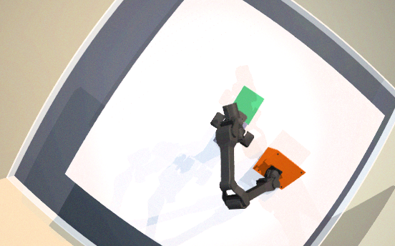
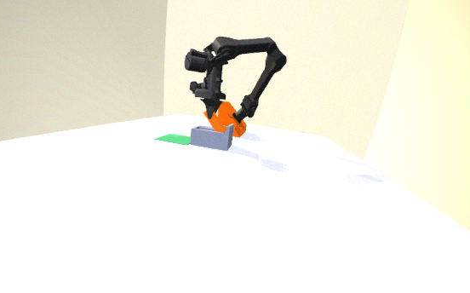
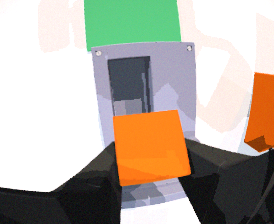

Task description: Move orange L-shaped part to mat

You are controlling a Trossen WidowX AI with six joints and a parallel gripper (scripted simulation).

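The orange part [image 2: 217, 123] [image 3: 147, 131] is steeply tilted, its raised end up between the fingers. Its lower end is at or just above the raised end wall of the grey tray [image 2: 209, 140] [image 3: 175, 75]; whether it touches the tray is not clear. My gripper [image 2: 210, 115] [image 3: 142, 144] is shut on the raised end, above the tray. The dark pocket shows beyond the part in the wrist view, empty at its far end. The green mat [image 1: 252, 101] [image 2: 173, 139] [image 3: 133, 22] lies flat beside the tray's far end in the wrist view, with nothing on it.
The arm's orange base plate [image 1: 288, 166] [image 2: 227, 112] [image 3: 270, 107] stands behind the tray in the exterior view and at the right edge of the wrist view. Two small screws show at the tray corners nearest the mat.
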